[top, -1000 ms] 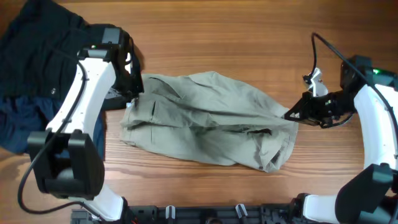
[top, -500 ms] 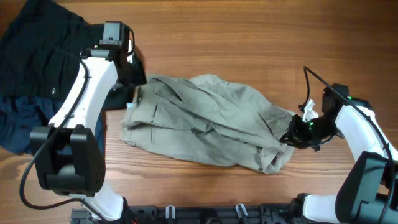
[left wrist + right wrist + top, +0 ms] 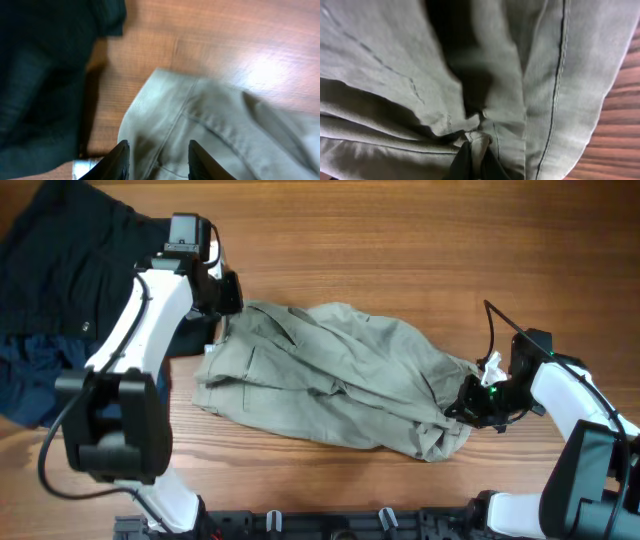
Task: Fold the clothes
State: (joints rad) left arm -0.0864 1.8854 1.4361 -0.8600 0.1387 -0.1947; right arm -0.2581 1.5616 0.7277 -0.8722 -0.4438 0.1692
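Note:
The clothes are one pale khaki-grey wrinkled garment point(image 3: 330, 375) spread across the middle of the wooden table. My left gripper point(image 3: 222, 308) is open and hovers just above its top-left corner; the left wrist view shows that corner point(image 3: 215, 120) between my spread fingers point(image 3: 156, 159). My right gripper point(image 3: 462, 408) is shut on a pinched fold of the garment's right edge; the right wrist view shows the fingers point(image 3: 474, 161) clamped on a ridge of the cloth point(image 3: 485, 75) beside a stitched seam.
A black garment point(image 3: 70, 250) lies at the back left and a navy blue garment point(image 3: 30, 375) below it at the left edge. A small white label or tag point(image 3: 209, 350) shows by the khaki garment's left edge. Bare wood point(image 3: 400, 240) lies behind the garment.
My right gripper moved left and toward the front, carrying the garment's right edge inward. My left gripper moved a little toward the back off the garment's top-left corner.

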